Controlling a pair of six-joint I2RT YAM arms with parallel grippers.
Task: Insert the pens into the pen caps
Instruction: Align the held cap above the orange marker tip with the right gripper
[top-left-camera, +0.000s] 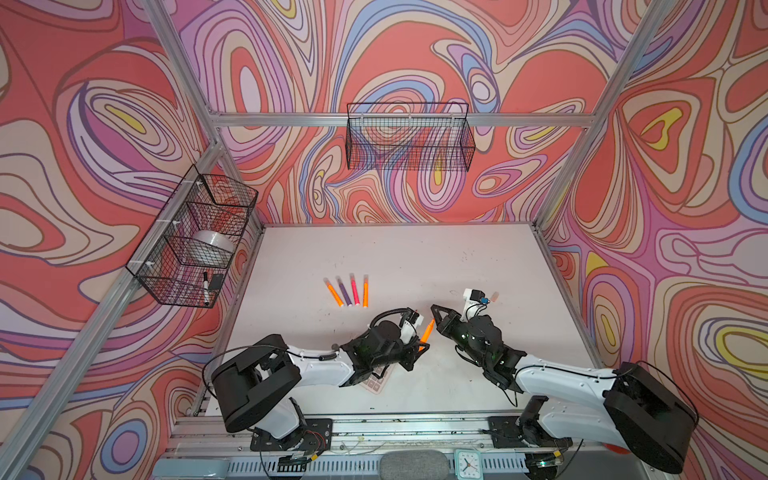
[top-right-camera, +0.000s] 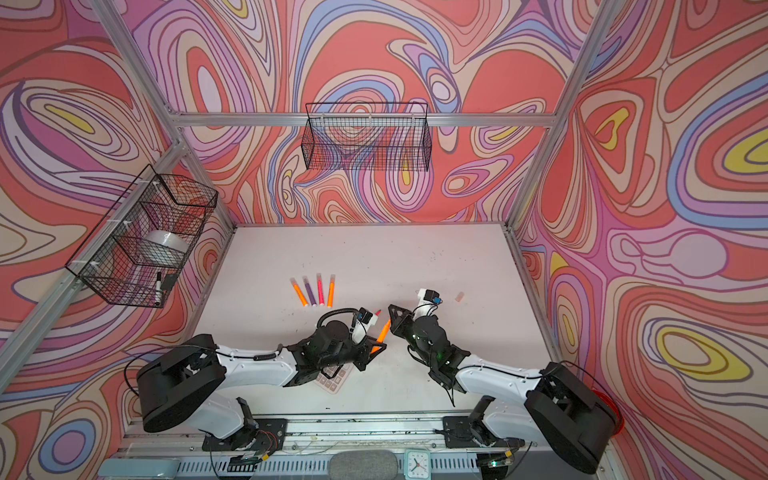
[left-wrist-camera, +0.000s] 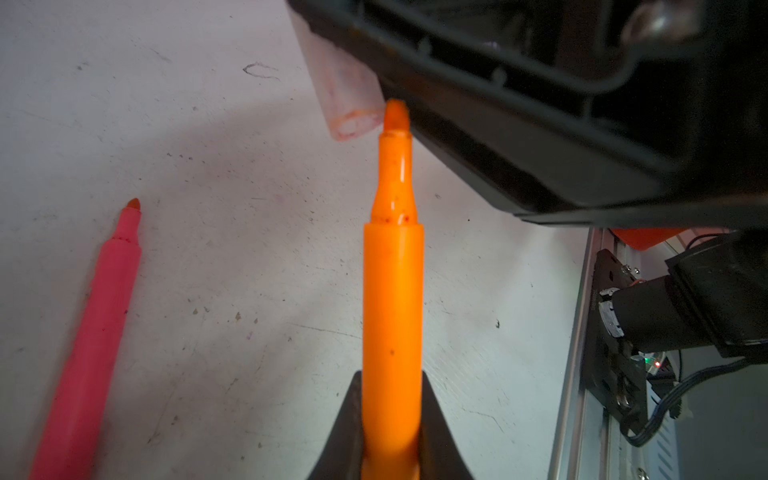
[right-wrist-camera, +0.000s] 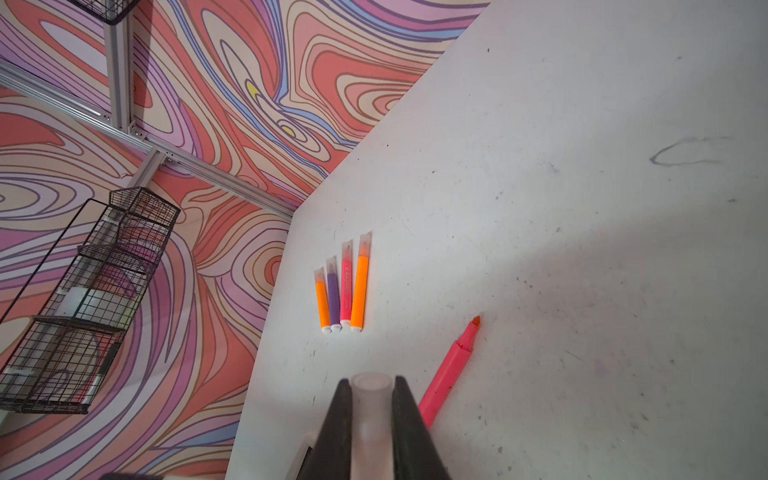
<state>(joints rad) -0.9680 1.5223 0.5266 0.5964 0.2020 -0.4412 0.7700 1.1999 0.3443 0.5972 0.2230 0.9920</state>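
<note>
Where both top views look down on the tabletop (top-left-camera: 415, 257), my left fingers (top-left-camera: 419, 345) are clamped on the lower barrel of a neon orange pen (top-left-camera: 428, 330), whose tip points toward my right fingers (top-left-camera: 436, 316). Those are closed too, though what they carry is too small to make out from up here. Farther back, four capped pens (top-left-camera: 350, 291) lie side by side in a fan, orange, purple, pink, orange, well apart from both arms. One loose cap (top-right-camera: 459, 296) lies alone toward the right of the tabletop, beyond my right wrist. A calculator (top-right-camera: 332, 380) shows partly under my left arm, and the tip of a bare pink pen (top-right-camera: 378, 311) peeks out beside my left wrist camera.

From my left wrist, the orange pen (left-wrist-camera: 392, 291) runs straight out from between my closed fingers (left-wrist-camera: 347, 428), uncapped. Its tip sits right at the rim of the open mouth of the held cap (left-wrist-camera: 353, 99), to one side and not inside; whether they touch I cannot tell. The pink pen (left-wrist-camera: 91, 340) lies flat on the tabletop alongside, apart from the orange one.

From my right wrist, my fingers (right-wrist-camera: 338, 419) pinch the translucent held cap (right-wrist-camera: 371, 399) by its sides, open end outward. The pink pen (right-wrist-camera: 451, 370) lies just past them, and the four capped pens (right-wrist-camera: 340, 291) rest farther off.
</note>
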